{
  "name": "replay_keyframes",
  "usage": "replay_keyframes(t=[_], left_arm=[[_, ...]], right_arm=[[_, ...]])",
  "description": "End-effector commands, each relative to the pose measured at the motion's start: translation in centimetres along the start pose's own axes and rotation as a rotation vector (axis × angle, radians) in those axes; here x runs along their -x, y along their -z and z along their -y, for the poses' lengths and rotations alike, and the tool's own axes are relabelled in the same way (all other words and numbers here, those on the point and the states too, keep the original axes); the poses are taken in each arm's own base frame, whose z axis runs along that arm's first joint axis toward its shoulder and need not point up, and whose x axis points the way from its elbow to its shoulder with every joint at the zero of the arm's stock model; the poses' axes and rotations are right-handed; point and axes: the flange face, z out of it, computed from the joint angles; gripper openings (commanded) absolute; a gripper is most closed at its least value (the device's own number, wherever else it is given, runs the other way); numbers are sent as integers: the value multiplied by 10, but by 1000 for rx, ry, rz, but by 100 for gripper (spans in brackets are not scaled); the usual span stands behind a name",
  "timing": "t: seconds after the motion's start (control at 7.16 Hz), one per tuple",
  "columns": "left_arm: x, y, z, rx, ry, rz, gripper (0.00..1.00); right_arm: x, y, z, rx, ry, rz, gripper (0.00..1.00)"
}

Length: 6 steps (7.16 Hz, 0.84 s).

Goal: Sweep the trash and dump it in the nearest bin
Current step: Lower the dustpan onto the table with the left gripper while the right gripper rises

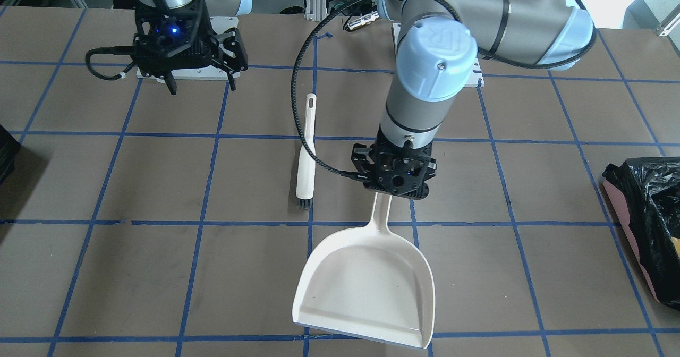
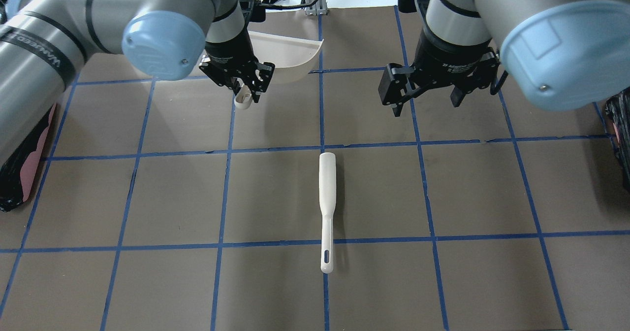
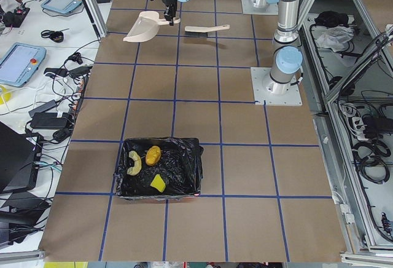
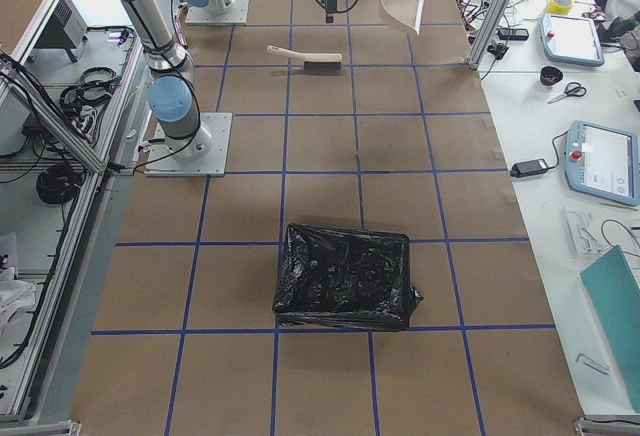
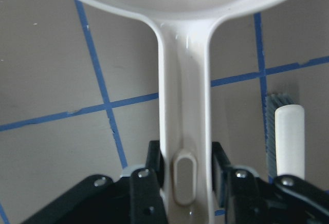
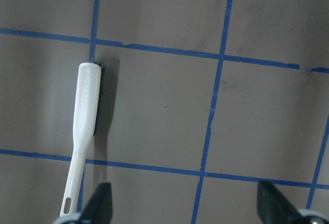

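Trash (image 3: 153, 155) lies in bin (image 3: 184, 171), dumping apparently done; left claw (image 1: 396, 179) clenched on empty dustpan (image 1: 366, 288), right claw (image 1: 202, 88) released, brush (image 1: 305, 158) on counter (image 1: 531, 187); only setting dustpan down remains.

Open tabletop (image 2: 467, 188) flanks the mid-table brush (image 2: 327, 203); the bin (image 1: 645, 187) apparently sits well aside.

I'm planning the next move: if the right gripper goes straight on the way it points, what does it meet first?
Probably the table top. The right gripper points down, open, and the brush lies just to one side of its fingers, though depth is unclear.
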Motion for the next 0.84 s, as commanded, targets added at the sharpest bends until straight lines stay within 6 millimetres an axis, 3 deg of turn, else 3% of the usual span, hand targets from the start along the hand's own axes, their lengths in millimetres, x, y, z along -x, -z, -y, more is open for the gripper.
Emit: replay_keyframes(t=[0.0,0.28,0.56,0.7], left_arm=[[-58,-34,5,-11,24,-43,0],[-77,-64,15,-17,1,-45,0],[-97,-100,12,-4,-28,-42,0],[-99,-108,10,7,-5,-42,0]], right_arm=[[-15,12,7,-77,4,-13,100],[-15,14,9,-97,2,-14,100],[-16,14,10,-104,0,-14,100],[-16,14,10,-102,-1,-14,100]])
